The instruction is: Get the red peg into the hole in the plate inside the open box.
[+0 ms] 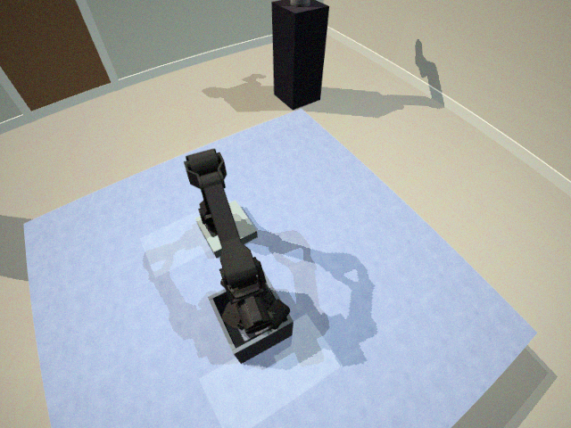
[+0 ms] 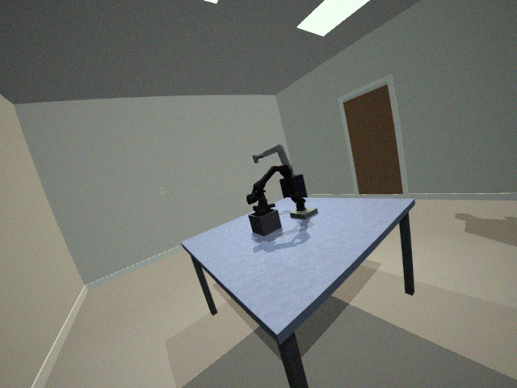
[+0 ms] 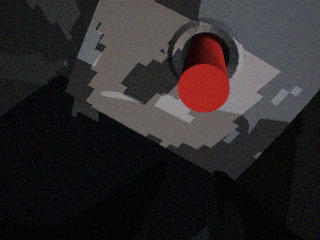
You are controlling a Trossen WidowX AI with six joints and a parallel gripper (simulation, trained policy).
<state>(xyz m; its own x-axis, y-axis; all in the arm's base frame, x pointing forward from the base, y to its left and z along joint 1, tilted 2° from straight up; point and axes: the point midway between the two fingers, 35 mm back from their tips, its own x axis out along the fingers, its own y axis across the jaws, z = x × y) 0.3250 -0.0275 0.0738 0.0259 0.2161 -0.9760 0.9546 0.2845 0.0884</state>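
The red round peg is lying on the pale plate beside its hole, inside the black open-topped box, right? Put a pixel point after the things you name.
No, the red round peg (image 3: 204, 89) isn't lying beside the hole (image 3: 226, 54). The wrist view shows its far end in the hole and its near end sticking out. The rest stands: it's inside the black open-topped box (image 1: 265, 346) (image 2: 271, 223) (image 3: 75, 155), at the pale plate (image 3: 127, 42).

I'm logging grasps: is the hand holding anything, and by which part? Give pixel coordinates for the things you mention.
Nothing is held: the red peg's (image 3: 203, 88) top end stands free of the hand's (image 1: 255, 322) (image 2: 262, 208) (image 3: 191, 169) fingertips.
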